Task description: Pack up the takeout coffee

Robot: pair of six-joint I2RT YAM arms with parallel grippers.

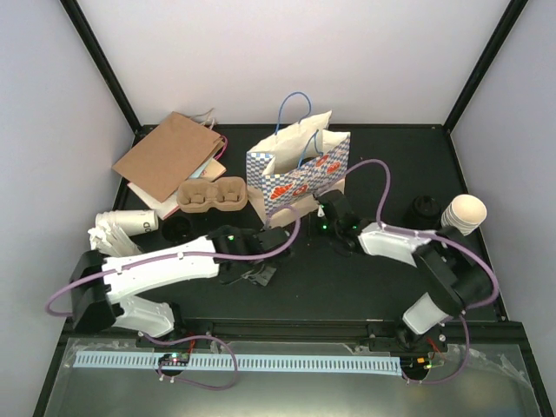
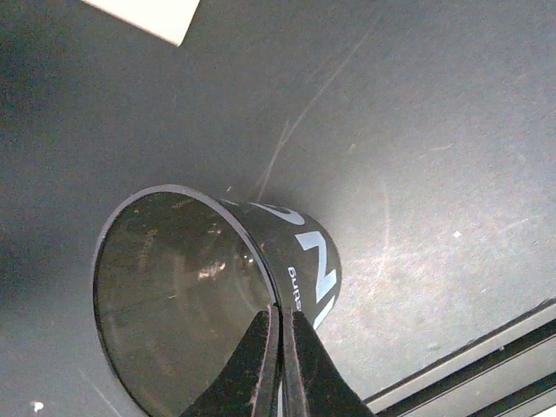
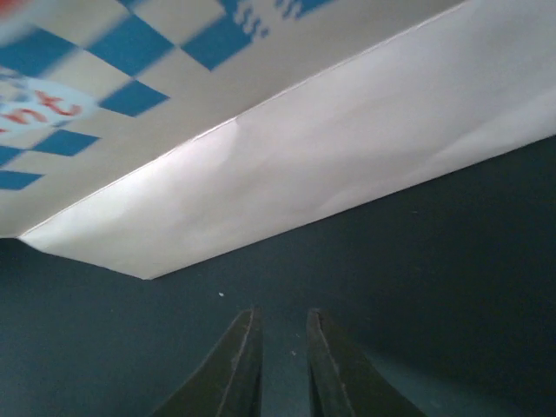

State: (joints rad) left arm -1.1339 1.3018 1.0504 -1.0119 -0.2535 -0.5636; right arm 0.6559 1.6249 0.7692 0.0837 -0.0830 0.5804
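**A:** Left claw first, quick.

**B:** Your left gripper (image 2: 280, 314) is pinched fully together on the rim of the cup (image 2: 187, 300), with the cup wall caught between the fingers. The cup is black with white lettering and has no lid. It's tipped, mouth toward the wrist camera, low over the table (image 2: 434, 174) at near centre. I can't tell whether its base touches the table.

**A:** Right one?

**B:** Your right gripper (image 3: 282, 320) is parted by a narrow gap and holds nothing. It's low over the table, at the near foot of the bag (image 3: 304, 174).

**A:** So how do I do this step well?

**B:** My read is that you're carrying the cup to be packed. A rim pinch is a thin hold, so the cup may swing or the rim may buckle. Move slowly and bring the mouth upright before you lower it. The two arms are near each other at centre, so give them room.

**A:** Where does it go?

**B:** The carrier (image 1: 211, 195) is just left of the bag, further back, and its wells look free. The bag's mouth is open at the top with the handles up. It's light paper, so steady it with your right gripper if you go in there.

**A:** Anything further back?

**B:** The cream cups (image 1: 465, 213) are stacked at far right. There's a black lump (image 1: 426, 208) just left of them, maybe lids, but I can't tell.
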